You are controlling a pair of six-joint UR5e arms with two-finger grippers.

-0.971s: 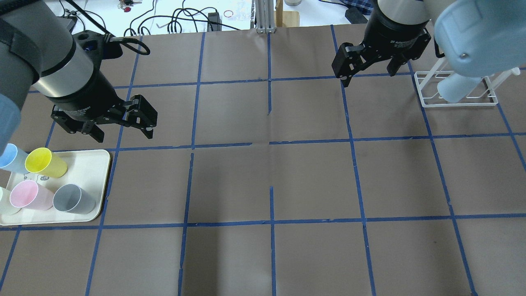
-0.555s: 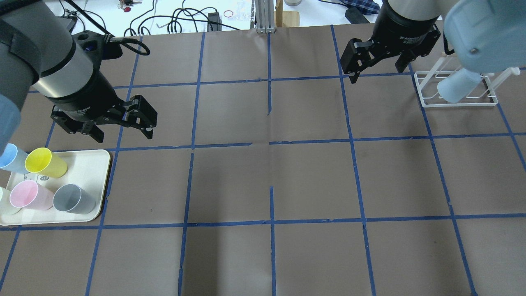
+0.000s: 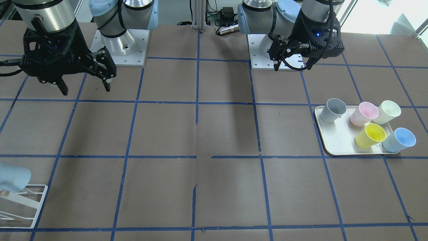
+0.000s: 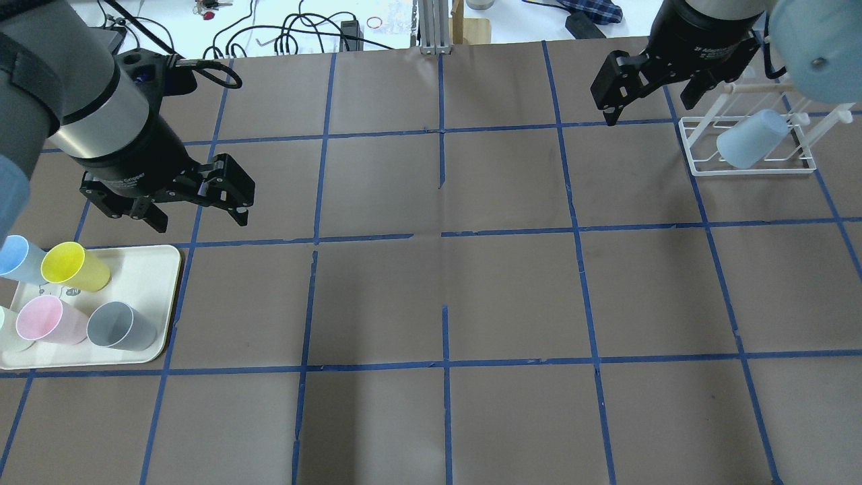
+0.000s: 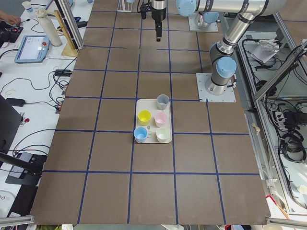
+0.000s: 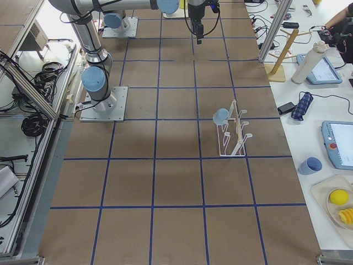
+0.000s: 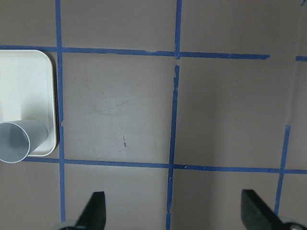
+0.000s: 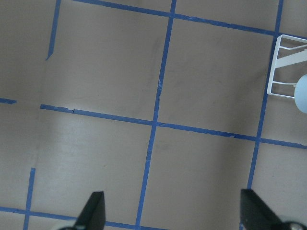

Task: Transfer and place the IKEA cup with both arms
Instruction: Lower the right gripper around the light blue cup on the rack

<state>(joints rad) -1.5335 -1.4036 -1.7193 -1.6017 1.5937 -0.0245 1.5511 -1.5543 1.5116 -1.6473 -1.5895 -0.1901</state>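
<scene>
A pale blue IKEA cup [image 4: 744, 147] lies tilted on the white peg rack [image 4: 700, 168] at the far right. It also shows in the front view [image 3: 11, 179] and the right side view [image 6: 222, 115]. My right gripper [image 4: 650, 108] is open and empty. It hovers left of the rack, apart from the cup. A near-identical blue cup [image 4: 13, 256] stands on the white tray [image 4: 148, 269] at the left. My left gripper [image 4: 201, 219] is open and empty, above the table just behind the tray. Both wrist views show spread fingers with nothing between them.
The tray also holds a yellow cup [image 4: 74, 266], a pink cup [image 4: 50, 320], a grey cup [image 4: 121, 325] and a whitish cup [image 3: 387, 111]. Blue tape lines grid the brown table. Cables and tools lie beyond the far edge.
My right gripper has moved right and toward the far edge, and the arm no longer covers part of the blue cup on the rack. My left gripper has hardly moved.
</scene>
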